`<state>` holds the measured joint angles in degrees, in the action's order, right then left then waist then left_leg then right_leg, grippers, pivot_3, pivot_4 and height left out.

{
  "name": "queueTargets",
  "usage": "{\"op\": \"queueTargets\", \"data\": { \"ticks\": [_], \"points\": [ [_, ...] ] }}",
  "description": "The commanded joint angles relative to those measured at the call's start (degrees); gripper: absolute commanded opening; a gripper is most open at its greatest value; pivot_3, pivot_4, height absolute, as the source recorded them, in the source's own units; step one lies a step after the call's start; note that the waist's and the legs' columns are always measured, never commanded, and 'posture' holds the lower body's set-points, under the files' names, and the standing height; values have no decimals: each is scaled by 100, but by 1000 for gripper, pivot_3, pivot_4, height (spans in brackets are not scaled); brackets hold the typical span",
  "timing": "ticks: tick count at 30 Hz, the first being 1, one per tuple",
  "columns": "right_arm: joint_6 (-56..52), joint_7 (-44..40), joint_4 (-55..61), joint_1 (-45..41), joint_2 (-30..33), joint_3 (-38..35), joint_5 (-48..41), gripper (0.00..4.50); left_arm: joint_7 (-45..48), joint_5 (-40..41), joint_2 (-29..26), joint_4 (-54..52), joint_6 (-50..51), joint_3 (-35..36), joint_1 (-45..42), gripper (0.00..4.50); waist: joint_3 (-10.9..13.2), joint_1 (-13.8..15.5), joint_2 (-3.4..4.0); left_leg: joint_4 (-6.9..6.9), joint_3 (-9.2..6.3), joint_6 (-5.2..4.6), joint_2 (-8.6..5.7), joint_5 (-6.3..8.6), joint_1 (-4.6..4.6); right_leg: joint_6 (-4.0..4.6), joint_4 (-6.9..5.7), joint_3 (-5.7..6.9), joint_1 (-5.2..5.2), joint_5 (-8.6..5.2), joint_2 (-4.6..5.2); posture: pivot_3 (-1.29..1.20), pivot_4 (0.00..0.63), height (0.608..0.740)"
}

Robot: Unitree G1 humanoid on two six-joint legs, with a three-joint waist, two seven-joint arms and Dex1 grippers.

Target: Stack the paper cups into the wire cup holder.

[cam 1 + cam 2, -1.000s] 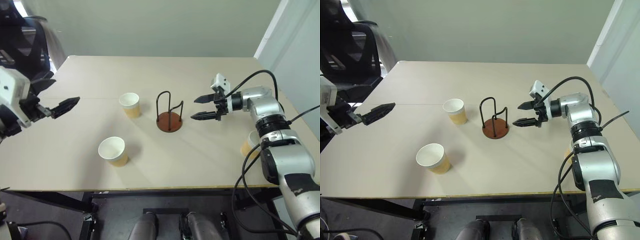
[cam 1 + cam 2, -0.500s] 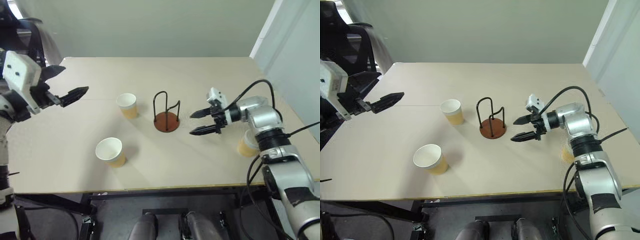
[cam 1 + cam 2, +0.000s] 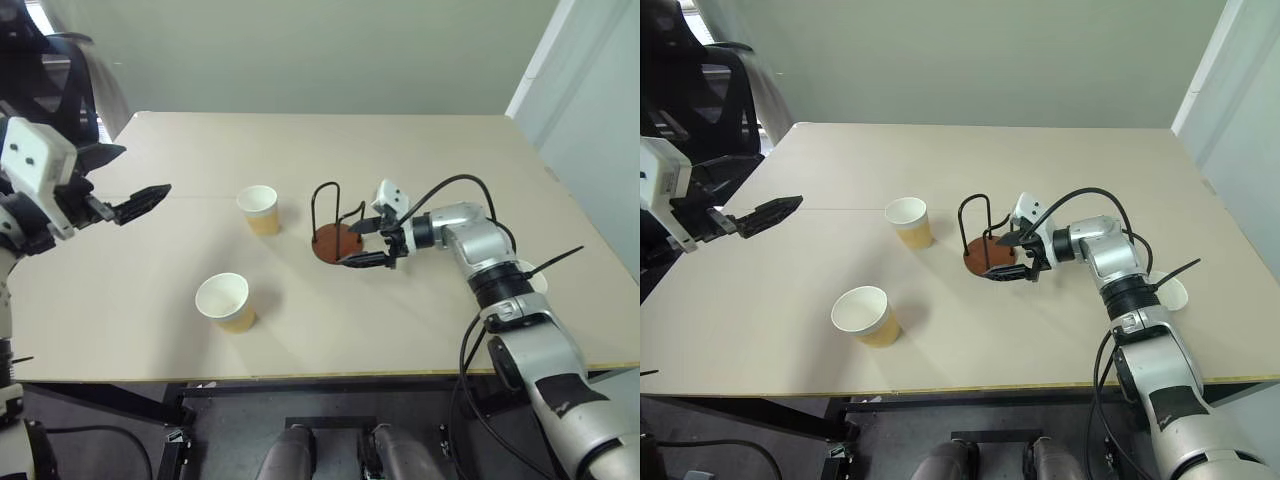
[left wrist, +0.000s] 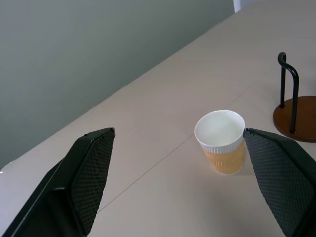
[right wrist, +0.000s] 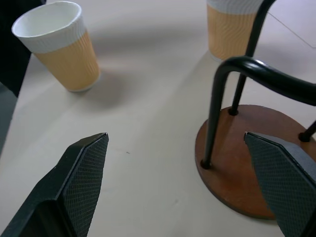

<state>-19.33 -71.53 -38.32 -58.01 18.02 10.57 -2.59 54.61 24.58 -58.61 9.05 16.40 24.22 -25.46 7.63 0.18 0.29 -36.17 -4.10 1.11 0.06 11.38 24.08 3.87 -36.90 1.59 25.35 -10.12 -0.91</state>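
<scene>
Right gripper (image 3: 1011, 257), jaws wide, empty, hovering at holder (image 3: 989, 256)'s 3 o'clock. Cups (image 3: 910, 221) standing at holder's 9 and 7. Advice: steady base, avoiding loops.

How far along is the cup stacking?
Nothing stacked: the wire cup holder is empty. Right gripper is open beside its wire; left gripper is open, holding nothing. Left to do: far cup, near cup and the cup behind the right arm.
</scene>
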Motion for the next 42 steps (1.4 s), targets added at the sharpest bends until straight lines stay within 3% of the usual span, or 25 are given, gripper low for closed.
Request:
{"op": "queueTargets", "data": {
  "ticks": [1, 17, 20, 31, 36, 42],
  "points": [
    [253, 232, -59, -228, -84, 39, 58, 4500, -45, 50, -116, -207, -78, 287, 37, 4448, 0, -1, 0, 0, 0, 1, 0, 1, 0, 1, -1, 0, 1, -1, 0, 0, 150, 740],
    [-113, 720, -61, -379, -404, 22, -17, 4500, -32, 39, -149, -207, -37, 242, 6, 4448, 0, -1, 0, 3, -2, 9, 0, 6, 2, 5, -2, 1, 7, -3, 0, 0, 150, 740],
    [-313, 780, 48, -367, -488, 20, -48, 3913, -83, 128, -126, -266, 78, 220, -137, 4500, 0, 0, 0, 3, -2, 9, 0, 6, 3, 5, -1, 1, 7, -3, 0, 0, 150, 740],
    [-681, 851, 335, -244, -539, 61, -89, 17, -82, 38, -132, -332, 84, 249, 25, 4500, 0, 0, 0, 4, -3, 11, 0, 8, 6, 7, -1, 1, 11, -5, -1, 0, 150, 740],
    [-217, 405, -163, -479, -284, 193, 37, 17, -83, 26, -160, -327, 109, 201, -44, 4500, -4, 3, -7, 4, -3, 12, -1, 9, 6, 7, -2, 1, 11, -5, 0, 0, 150, 740],
    [1091, -595, -1232, -1049, 46, 266, 127, 17, -58, 7, -169, -303, 119, 128, -113, 4500, -4, 6, -7, 3, -3, 12, -1, 8, 9, 8, -2, 1, 12, -5, 0, 0, 150, 740]
  ]
}}
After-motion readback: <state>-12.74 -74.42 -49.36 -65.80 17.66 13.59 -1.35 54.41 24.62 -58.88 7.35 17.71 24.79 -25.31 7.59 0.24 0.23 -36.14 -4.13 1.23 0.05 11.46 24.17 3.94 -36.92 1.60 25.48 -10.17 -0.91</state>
